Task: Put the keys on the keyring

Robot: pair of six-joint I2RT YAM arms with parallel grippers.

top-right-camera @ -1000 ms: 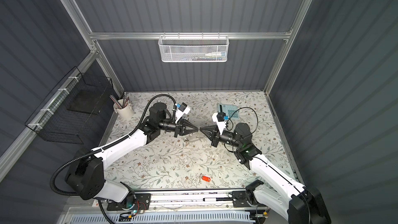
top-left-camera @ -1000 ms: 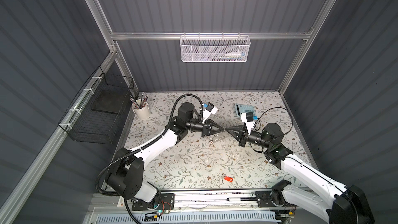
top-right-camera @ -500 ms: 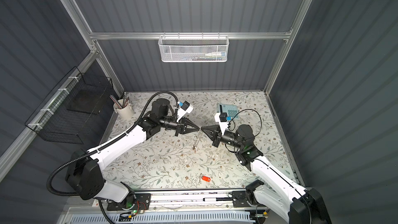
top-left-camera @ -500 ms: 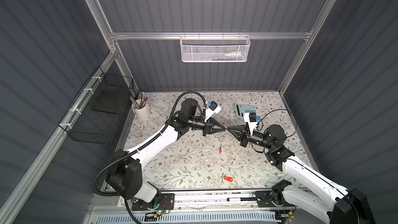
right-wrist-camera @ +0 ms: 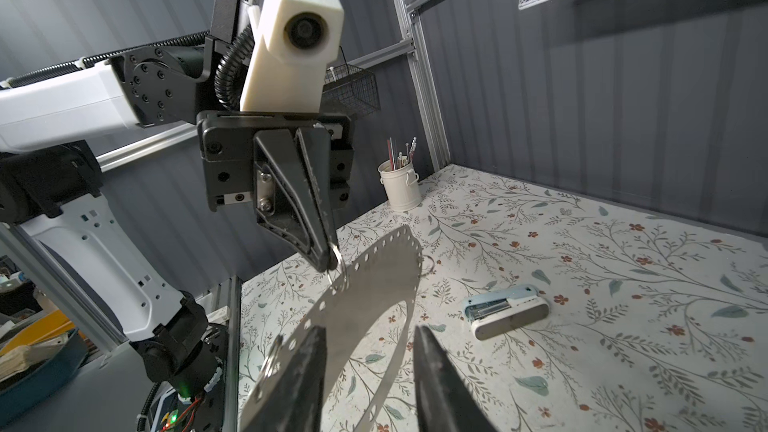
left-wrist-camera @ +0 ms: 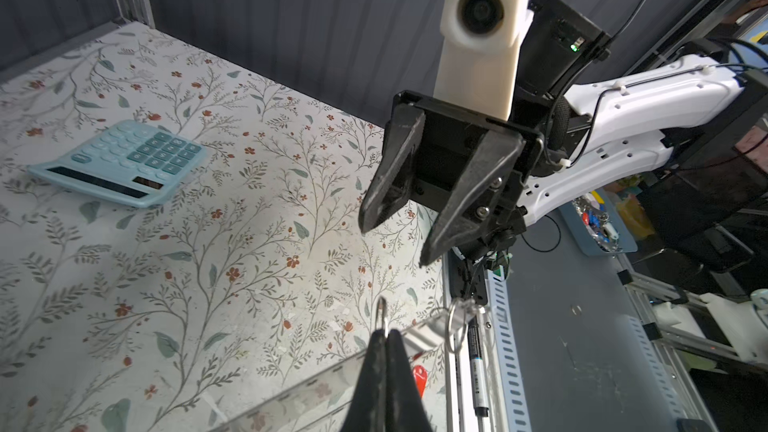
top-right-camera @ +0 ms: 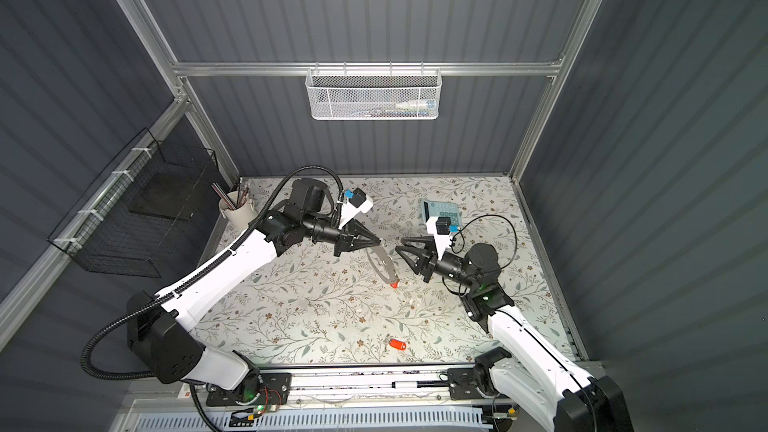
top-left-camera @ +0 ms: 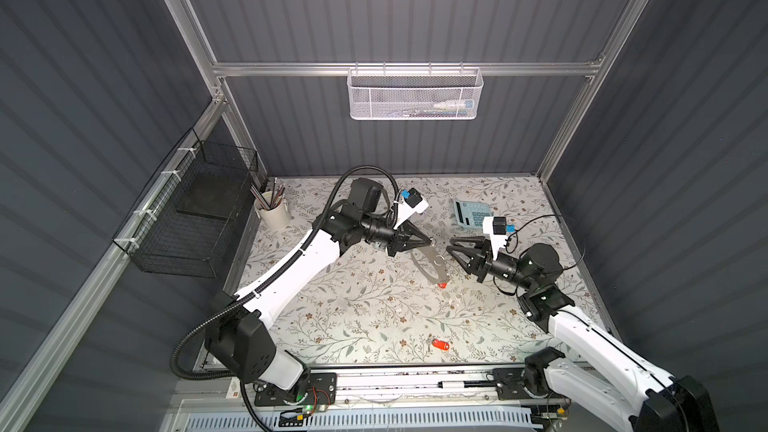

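My left gripper (top-left-camera: 430, 241) is shut on a small metal ring at the top of the keyring (top-left-camera: 428, 263). The keyring, a thin gray plate with holes along its rim, hangs slanting down from the gripper above the table. One red key (top-left-camera: 443, 285) dangles from its lower end. A second red key (top-left-camera: 440, 344) lies on the table near the front edge. My right gripper (top-left-camera: 450, 244) faces the left one, open and empty. In the right wrist view the keyring (right-wrist-camera: 374, 276) hangs just beyond my fingers (right-wrist-camera: 307, 367).
A pale blue calculator (top-left-camera: 467, 211) lies at the back right. A white pencil cup (top-left-camera: 272, 214) stands at the back left. A pale blue stapler (right-wrist-camera: 509, 311) lies on the floral table. A black wire basket (top-left-camera: 195, 209) hangs on the left wall.
My right gripper has opened and drawn back slightly from the left one. The keyring with the red key now hangs from the left gripper alone.
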